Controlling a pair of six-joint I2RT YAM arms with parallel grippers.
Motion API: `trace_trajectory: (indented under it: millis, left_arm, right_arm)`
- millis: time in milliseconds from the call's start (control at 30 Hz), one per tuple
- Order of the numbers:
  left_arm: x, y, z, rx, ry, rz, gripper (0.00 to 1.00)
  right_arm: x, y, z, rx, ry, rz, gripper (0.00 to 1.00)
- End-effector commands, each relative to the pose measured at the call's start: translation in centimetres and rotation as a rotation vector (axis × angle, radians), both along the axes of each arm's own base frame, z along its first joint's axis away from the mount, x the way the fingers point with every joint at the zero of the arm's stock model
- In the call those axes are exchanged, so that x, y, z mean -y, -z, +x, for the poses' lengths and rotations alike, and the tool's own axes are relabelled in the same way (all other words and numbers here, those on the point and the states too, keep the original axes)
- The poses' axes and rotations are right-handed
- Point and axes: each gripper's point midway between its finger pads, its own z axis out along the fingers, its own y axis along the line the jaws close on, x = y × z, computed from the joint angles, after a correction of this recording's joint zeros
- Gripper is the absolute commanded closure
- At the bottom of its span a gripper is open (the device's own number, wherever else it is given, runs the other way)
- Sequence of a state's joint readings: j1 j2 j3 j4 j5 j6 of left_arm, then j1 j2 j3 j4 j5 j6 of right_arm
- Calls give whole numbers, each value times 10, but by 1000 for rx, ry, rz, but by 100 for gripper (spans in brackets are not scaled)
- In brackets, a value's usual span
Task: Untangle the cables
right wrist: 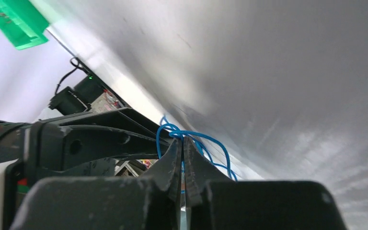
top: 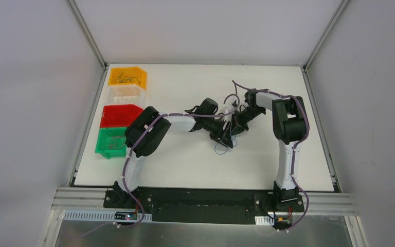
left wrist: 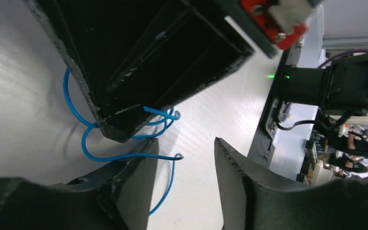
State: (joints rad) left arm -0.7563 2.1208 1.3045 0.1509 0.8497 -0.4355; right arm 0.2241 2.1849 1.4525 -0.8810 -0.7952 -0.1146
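The only part of the cables I can see is a thin blue wire (left wrist: 106, 157), curled in loose loops on the white table (top: 185, 164). From above, the loops (top: 220, 150) lie just below the two grippers, which meet mid-table. My right gripper (right wrist: 182, 140) is shut on a strand of the blue wire (right wrist: 206, 138); in the left wrist view its black fingers (left wrist: 124, 72) come down from above and pinch the loops at their tip. My left gripper (left wrist: 186, 143) stands open, with a bend of the wire hanging loose between its fingers. The purple wires here run along my arms.
Four bins stand in a column at the table's left edge: orange (top: 127, 77) with thin wires inside, clear (top: 126, 95), red (top: 119, 116) and green (top: 112, 143). The arm bases sit on the black rail (top: 205, 198) at the near edge.
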Motion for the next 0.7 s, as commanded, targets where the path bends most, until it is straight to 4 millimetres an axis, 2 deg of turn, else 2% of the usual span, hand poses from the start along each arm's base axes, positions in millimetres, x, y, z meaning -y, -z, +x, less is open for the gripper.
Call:
trace_trajectory:
  millis: [0,133,233,367,467,567,667]
  left_arm:
    - [-15,34,15,15,-110,167,56]
    - [-32,38,33,100,-202,285,58]
    - [-37,18,38,175,-211,274,54]
    - [-41,-8,36,299,-137,227,49]
    - [-52,-15,36,407,-80,237,48]
    - [-59,-15,34,438,-59,260,38]
    - [-58,-18,30,403,-78,256,29]
  right_arm:
    - [-13,0,-9,-157,106,52,100]
    - [-14,-4,-13,-173,117,66,100]
    - [-11,-13,-14,-157,127,80,100]
    - [-10,-32,-12,-113,125,117,100]
    - [-14,-42,-10,-103,125,152,100]
    - [-22,-49,-12,-155,148,206,100]
    - [-23,-41,-18,-169,172,193,100]
